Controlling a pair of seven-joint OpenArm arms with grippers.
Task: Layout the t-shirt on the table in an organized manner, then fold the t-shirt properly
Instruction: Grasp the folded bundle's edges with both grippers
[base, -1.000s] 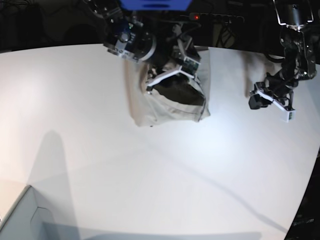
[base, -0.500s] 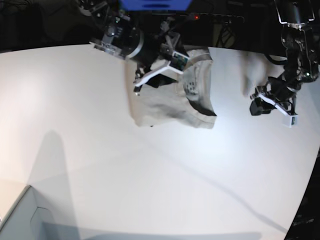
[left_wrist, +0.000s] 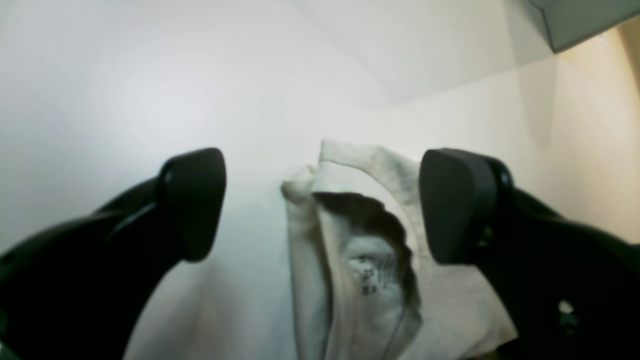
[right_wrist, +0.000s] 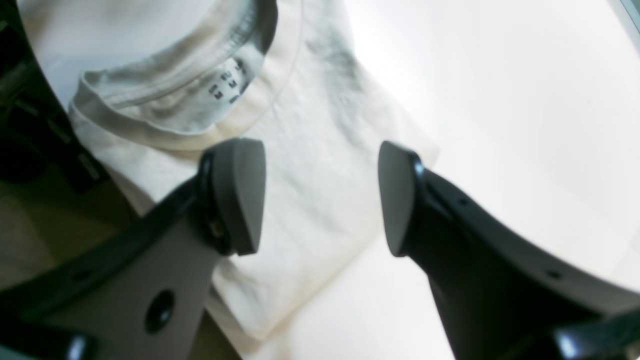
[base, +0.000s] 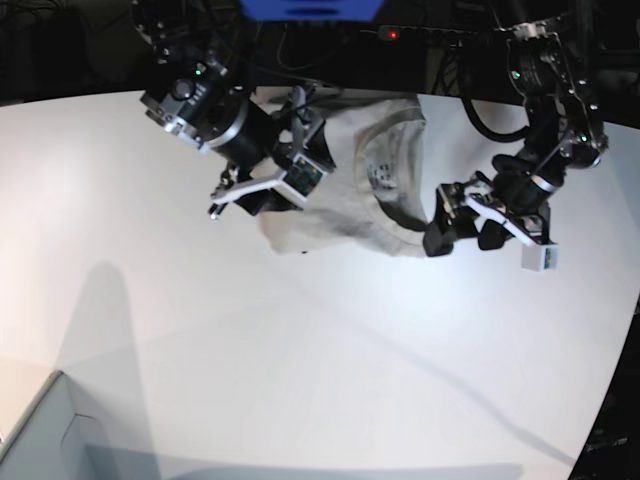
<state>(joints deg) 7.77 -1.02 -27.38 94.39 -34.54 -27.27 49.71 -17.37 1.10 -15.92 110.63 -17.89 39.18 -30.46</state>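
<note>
The light grey-beige t-shirt (base: 360, 185) lies bunched at the far edge of the white table (base: 300, 350), its ribbed collar (right_wrist: 165, 107) and printed neck label (right_wrist: 227, 82) facing up. My right gripper (base: 245, 200) hovers open at the shirt's left side. In the right wrist view, the right gripper (right_wrist: 317, 197) has its jaws apart over the flat cloth (right_wrist: 320, 165), holding nothing. My left gripper (base: 465, 238) stands wide open at the shirt's right edge. In the left wrist view, the left gripper (left_wrist: 325, 205) frames the standing collar fold (left_wrist: 350, 260) without touching it.
A pale grey box corner (base: 40, 430) sits at the table's near left and shows again as a box corner (left_wrist: 575, 20) in the left wrist view. Dark equipment and cables (base: 430, 40) line the table's far edge behind the shirt.
My right gripper has drawn a little leftward over the shirt, and the collar now lies exposed. My left arm has moved left up to the shirt's right edge and its jaws have spread wide.
</note>
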